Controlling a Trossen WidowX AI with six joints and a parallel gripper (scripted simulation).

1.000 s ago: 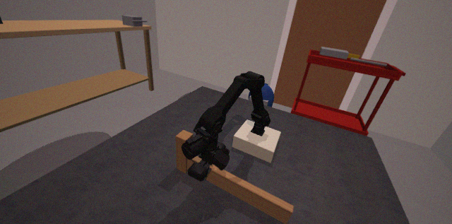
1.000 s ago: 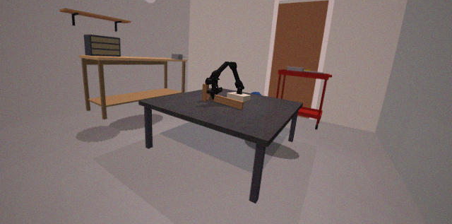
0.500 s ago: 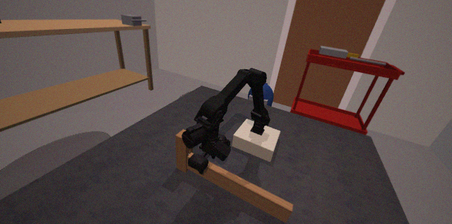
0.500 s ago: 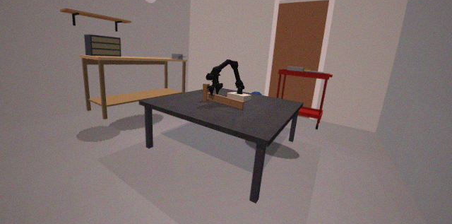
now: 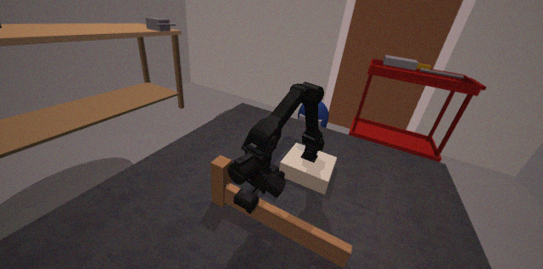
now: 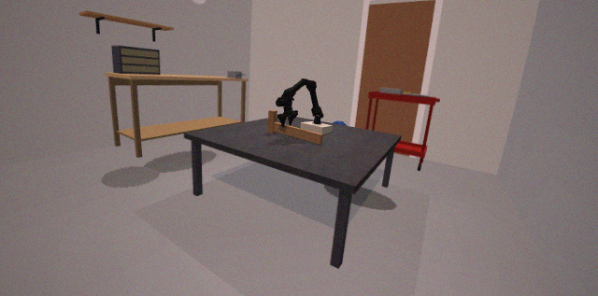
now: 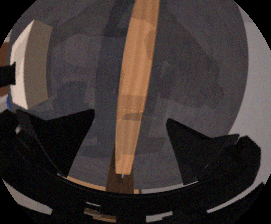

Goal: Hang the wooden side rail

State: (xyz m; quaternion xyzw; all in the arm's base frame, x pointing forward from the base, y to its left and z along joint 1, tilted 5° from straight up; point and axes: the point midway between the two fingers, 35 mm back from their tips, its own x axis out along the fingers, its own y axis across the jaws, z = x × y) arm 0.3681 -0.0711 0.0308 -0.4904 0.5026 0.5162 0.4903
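The wooden side rail (image 5: 299, 227) (image 6: 305, 134) (image 7: 136, 70) runs out from the wooden headboard post (image 5: 218, 187) (image 6: 272, 122). Its near end is close against the upright post, and its far end is down on the table. The hooks, pins and slot are hidden, so whether the hooks sit on the pins cannot be told. My gripper (image 5: 254, 199) (image 6: 287, 124) (image 7: 131, 117) is open and empty near the post end of the rail. In the wrist view its fingers stand wide apart, one on each side of the rail, with a gap on both sides.
The arm's base stands on a cream block (image 5: 303, 176) (image 6: 308, 128) (image 7: 37, 70) behind the rail. All stand on the dark table (image 5: 403, 218) (image 6: 299, 158). A red cart (image 5: 394, 137) and a wooden bench (image 5: 85, 31) are beyond the table.
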